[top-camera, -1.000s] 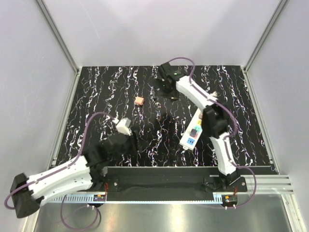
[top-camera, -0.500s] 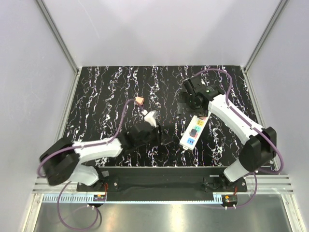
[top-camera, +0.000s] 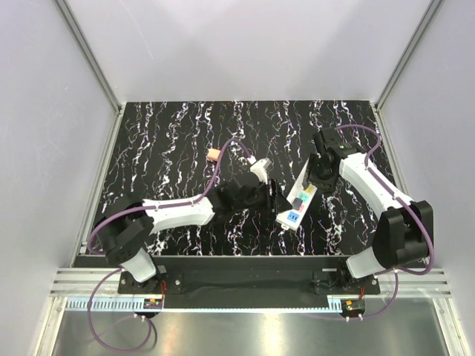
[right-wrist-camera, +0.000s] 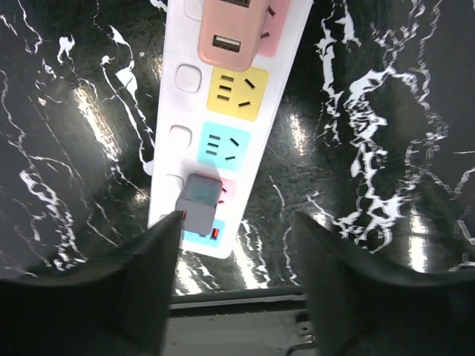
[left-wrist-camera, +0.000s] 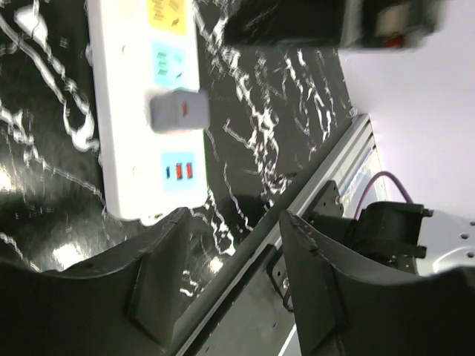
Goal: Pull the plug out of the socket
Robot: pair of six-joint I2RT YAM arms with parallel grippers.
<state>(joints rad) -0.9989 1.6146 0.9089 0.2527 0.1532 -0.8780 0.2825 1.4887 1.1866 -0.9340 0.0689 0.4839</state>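
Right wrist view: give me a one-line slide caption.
Open right end effector hovers over the white power strip, with a peach plug and a grey plug seated in it.

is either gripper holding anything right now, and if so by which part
Nothing is held. The left gripper and right gripper are both open with nothing between their fingers, close to the long white power strip with coloured outlets.

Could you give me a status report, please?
Left end effector, right end effector: open, empty. Peach plug and grey plug seated in power strip. Second peach block loose on tabletop. Nothing in the way.
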